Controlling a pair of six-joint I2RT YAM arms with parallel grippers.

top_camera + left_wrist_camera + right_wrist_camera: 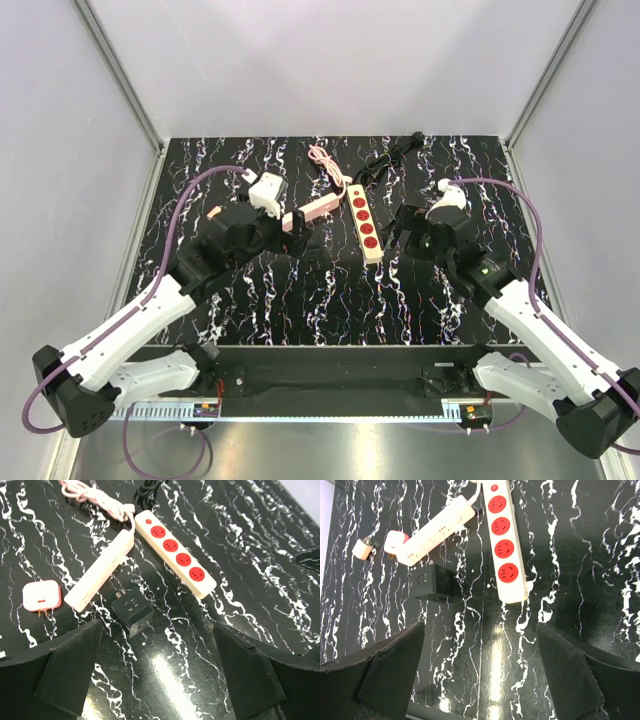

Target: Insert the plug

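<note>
open: tabletop (165, 670) before black cube (132, 611) | flanked: white strip (102, 569), red-socket strip (175, 554)

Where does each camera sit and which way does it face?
Top external: above and behind, looking down on the black marbled table; white left arm and right arm show.
Left wrist: on left arm, facing down at cream strip with four red sockets; left fingers show.
Right wrist: likewise, right arm; right fingers show.
Both wrist views share that strip.

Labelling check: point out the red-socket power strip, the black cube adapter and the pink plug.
red-socket power strip (176, 553), left wrist view, body centre
black cube adapter (132, 605), left wrist view, top face
pink plug (42, 594), left wrist view, white face
</note>
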